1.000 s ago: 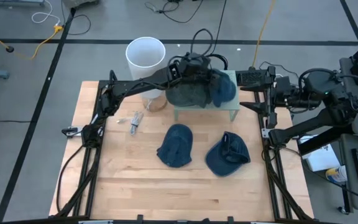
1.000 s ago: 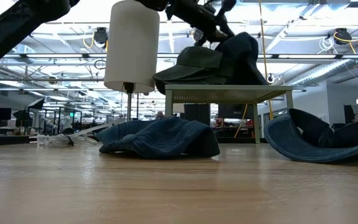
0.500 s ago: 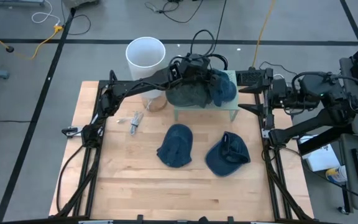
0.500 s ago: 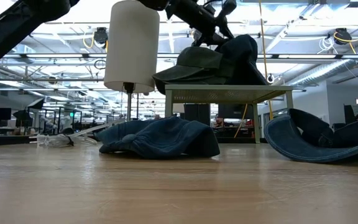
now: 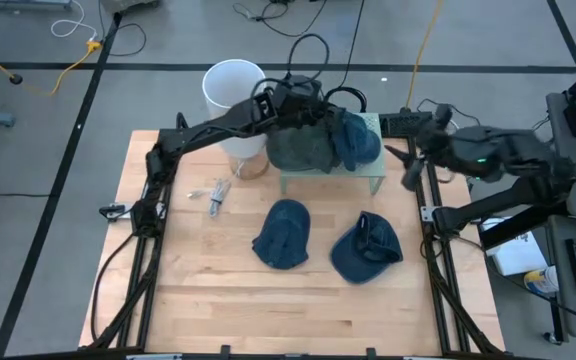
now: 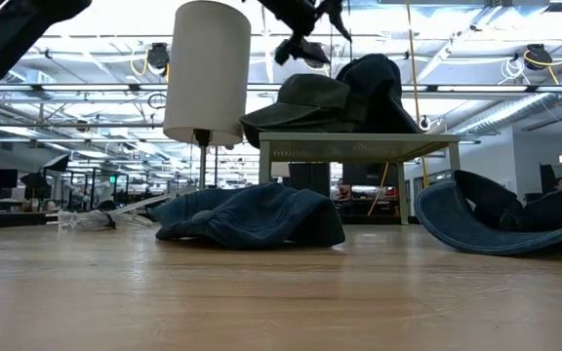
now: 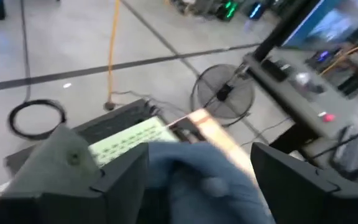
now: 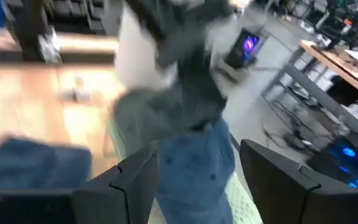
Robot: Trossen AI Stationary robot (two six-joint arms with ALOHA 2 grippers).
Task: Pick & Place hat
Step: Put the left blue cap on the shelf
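Hats, four in view; placement partly done. Two sit stacked on the small green stand at the far side of the surface: a dark olive hat and a blue hat leaning against it, touching. The left end effector hangs just above the olive hat, fingers spread and holding nothing, clear of the fabric in the low view; judged, this hat is delivered and let go. Well below and nearer the front from that end effector, two more lie on the bare surface: a crumpled blue hat and an upturned blue hat, near each other but apart, neither touched. The right end effector moves in off the stand's right end, fingers parted around nothing, facing the stacked hats. A white bucket stands behind the left arm, on a post near the surface's far edge. Remaining, by judgement: both loose hats are yet to be picked and placed.
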